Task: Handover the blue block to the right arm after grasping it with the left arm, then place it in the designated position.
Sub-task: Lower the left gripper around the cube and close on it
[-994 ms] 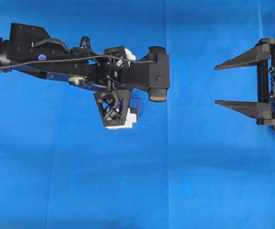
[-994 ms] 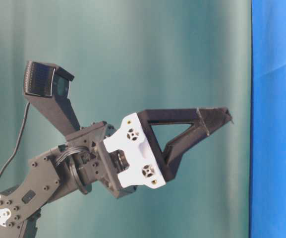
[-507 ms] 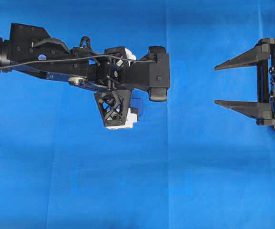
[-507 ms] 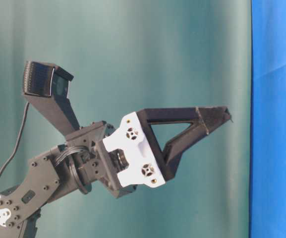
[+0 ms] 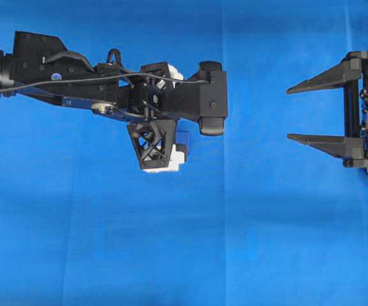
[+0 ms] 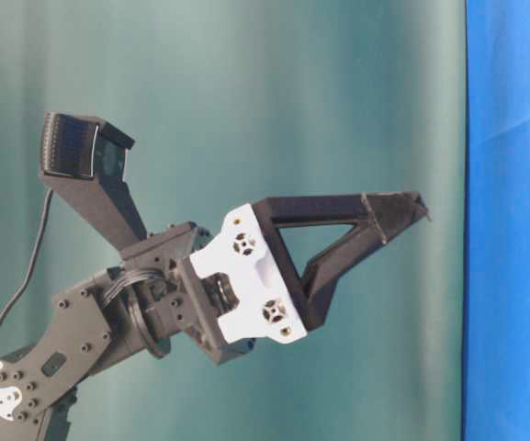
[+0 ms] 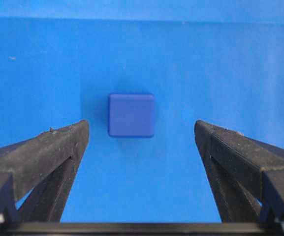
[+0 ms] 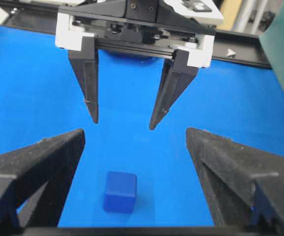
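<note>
The blue block (image 7: 131, 115) lies on the blue cloth, just beyond and between the tips of my open left gripper (image 7: 141, 133). In the overhead view the left arm (image 5: 107, 83) reaches in from the left, and only a corner of the block (image 5: 183, 138) shows beside its wrist. From the right wrist view the block (image 8: 120, 191) sits low and apart from both grippers. The left gripper (image 8: 123, 124) hangs over the cloth behind it, jaws spread. My right gripper (image 8: 134, 132) is open and holds nothing. It waits at the right edge (image 5: 288, 113), fingers pointing left.
Blue cloth (image 5: 247, 242) covers the whole table. A teal backdrop (image 6: 246, 83) stands behind the left arm in the table-level view. A black frame rail (image 8: 250, 37) runs along the cloth's far edge.
</note>
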`<action>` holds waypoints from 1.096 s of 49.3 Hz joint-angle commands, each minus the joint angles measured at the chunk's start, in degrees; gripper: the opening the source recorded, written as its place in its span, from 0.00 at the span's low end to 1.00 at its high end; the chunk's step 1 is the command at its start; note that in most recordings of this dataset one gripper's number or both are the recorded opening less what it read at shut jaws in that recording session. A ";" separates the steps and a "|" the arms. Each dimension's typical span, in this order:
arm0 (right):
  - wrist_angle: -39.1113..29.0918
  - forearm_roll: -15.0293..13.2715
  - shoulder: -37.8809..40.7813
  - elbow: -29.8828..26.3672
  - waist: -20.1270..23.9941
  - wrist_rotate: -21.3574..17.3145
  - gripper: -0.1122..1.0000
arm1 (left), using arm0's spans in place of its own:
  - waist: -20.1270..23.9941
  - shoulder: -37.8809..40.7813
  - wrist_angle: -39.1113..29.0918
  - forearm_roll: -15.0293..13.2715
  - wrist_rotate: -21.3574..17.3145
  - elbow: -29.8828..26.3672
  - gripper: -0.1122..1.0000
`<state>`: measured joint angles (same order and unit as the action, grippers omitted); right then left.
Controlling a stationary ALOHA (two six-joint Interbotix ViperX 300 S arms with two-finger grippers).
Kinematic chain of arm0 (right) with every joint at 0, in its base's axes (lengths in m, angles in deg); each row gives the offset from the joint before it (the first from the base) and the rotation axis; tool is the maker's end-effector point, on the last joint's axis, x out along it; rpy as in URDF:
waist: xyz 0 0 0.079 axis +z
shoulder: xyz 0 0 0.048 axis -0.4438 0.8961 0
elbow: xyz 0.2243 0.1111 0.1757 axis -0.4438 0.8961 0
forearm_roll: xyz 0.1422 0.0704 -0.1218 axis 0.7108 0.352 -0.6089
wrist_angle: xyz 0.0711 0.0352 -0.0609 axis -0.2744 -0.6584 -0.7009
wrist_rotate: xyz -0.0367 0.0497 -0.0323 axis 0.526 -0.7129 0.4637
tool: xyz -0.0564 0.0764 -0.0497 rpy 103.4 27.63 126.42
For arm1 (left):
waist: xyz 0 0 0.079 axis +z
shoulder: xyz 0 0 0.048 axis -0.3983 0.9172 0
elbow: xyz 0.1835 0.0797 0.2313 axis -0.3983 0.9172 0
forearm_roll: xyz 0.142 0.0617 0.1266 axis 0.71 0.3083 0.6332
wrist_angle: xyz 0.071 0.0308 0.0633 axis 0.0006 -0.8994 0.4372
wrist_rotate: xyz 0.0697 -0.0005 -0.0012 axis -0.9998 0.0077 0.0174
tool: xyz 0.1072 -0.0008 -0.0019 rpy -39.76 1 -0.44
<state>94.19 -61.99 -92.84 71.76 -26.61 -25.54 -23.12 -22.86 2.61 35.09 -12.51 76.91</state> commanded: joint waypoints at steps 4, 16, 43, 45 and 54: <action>0.26 0.18 0.18 -1.49 -0.18 0.00 0.96 | 0.00 -0.97 0.70 0.09 -0.18 -0.44 0.92; 0.26 0.18 0.26 -1.41 -0.26 0.00 0.96 | -0.09 -0.79 4.22 0.09 -0.35 1.41 0.92; 0.44 0.18 1.49 -1.32 -1.05 0.00 0.96 | 0.35 1.05 21.45 0.09 0.18 12.57 0.92; 0.44 0.18 1.67 -1.23 -1.05 0.00 0.96 | 0.35 1.58 22.15 0.09 0.26 12.92 0.92; 0.44 0.18 1.93 -1.23 -1.14 0.00 0.96 | 0.53 4.39 24.26 0.09 -0.09 13.01 0.92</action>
<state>94.19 -61.99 -91.17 71.76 -27.66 -25.54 -22.86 -18.47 25.82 35.09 -12.51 90.63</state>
